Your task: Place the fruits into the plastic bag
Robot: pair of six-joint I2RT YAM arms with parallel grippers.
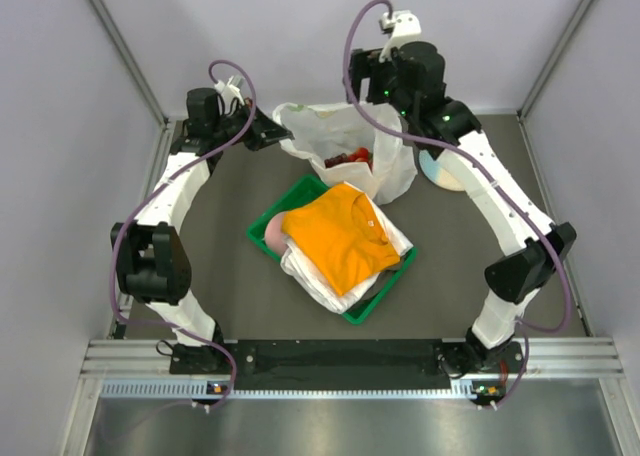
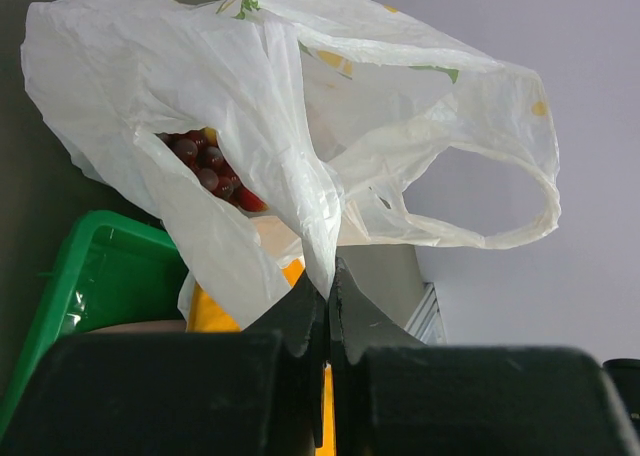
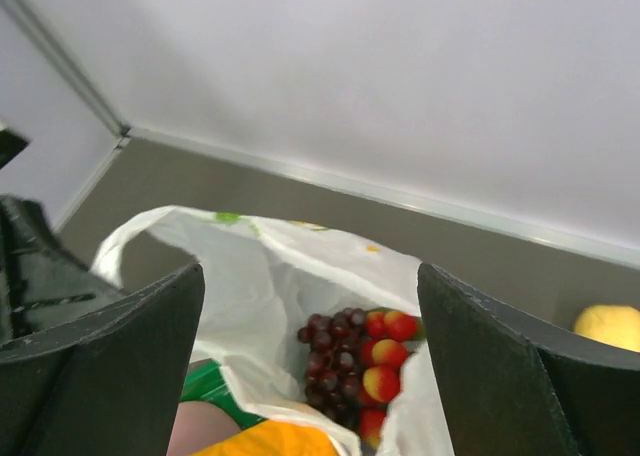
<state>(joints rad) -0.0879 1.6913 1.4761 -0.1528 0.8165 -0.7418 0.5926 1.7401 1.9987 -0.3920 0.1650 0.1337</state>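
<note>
1. Now the left gripper (image 2: 328, 288) clamps the rim of the thin white crinkly plastic bag (image 2: 250, 96).
2. Jaws apart and empty, the right gripper (image 3: 310, 281) hovers over dark purple grapes (image 3: 330, 351) inside; a yellow rounded fruit (image 3: 606, 327) lies outside, to its right.

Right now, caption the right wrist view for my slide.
Right arm's jaws open over white crinkly plastic bag holding dark purple grape bunch and red-yellow fruits.

Top camera overhead, looking down, both wrist cameras close, facing the plastic bag (image 1: 320, 126), shared by all
</note>
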